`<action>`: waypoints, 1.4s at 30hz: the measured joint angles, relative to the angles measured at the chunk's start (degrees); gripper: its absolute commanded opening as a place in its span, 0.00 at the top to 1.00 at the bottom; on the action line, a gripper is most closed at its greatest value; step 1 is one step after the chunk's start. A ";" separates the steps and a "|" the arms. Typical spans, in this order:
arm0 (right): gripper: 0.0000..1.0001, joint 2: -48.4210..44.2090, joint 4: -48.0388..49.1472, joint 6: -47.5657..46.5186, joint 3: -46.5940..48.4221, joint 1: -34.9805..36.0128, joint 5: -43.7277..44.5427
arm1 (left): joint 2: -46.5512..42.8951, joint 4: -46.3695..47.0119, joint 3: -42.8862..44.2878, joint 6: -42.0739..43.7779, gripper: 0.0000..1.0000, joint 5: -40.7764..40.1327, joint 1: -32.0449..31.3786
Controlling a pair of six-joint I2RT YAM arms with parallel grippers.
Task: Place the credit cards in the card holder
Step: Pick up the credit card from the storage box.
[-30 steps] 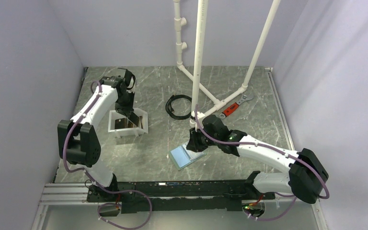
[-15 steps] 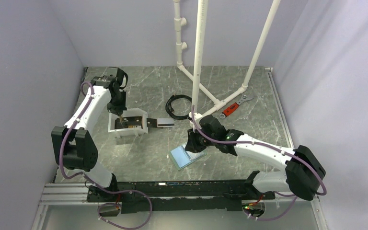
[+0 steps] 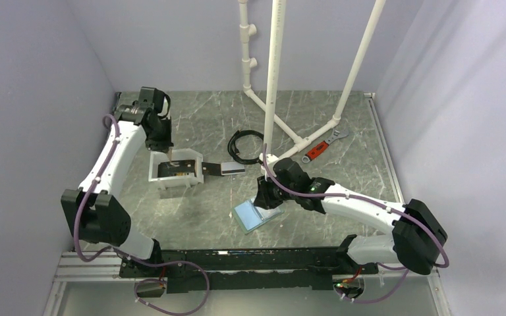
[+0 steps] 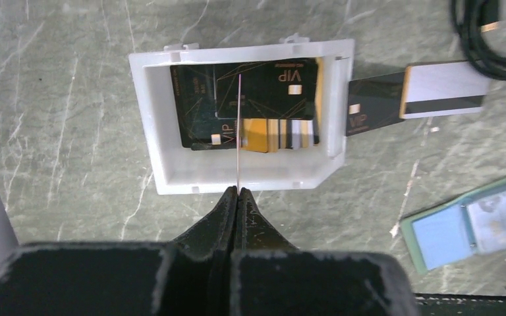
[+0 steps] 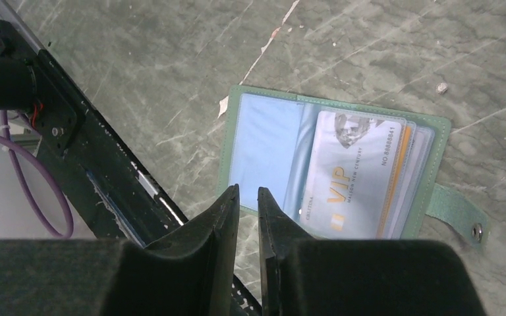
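Note:
My left gripper [image 4: 238, 191] is shut on the edge of a thin credit card [image 4: 238, 131], seen edge-on, hanging above the white tray [image 4: 145, 118]. Several dark and gold credit cards [image 4: 267, 92] lie in that tray. Two more cards, one dark and one silver, lie on the table just right of it. The card holder [image 5: 263, 141] lies open on the table, blue faces up, with a pale VIP card [image 5: 352, 174] in its sleeve. My right gripper [image 5: 248, 191] hovers at the holder's near edge, its jaws a narrow gap apart with nothing between them.
A coiled black cable [image 3: 244, 145] lies behind the loose cards. White pipes [image 3: 273, 79] rise from the table's middle, with a red-handled wrench [image 3: 319, 149] beside them. The black base rail [image 3: 237, 260] runs along the near edge.
The left gripper has shut on a card and risen back-left above the tray. A dark card and a silver card have appeared on the table right of the tray. The right arm has barely moved.

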 measured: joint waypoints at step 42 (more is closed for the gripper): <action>1.00 -13.73 16.79 12.55 -12.61 -14.23 -42.66 | -8.13 32.57 -28.41 -7.96 0.82 68.30 -26.38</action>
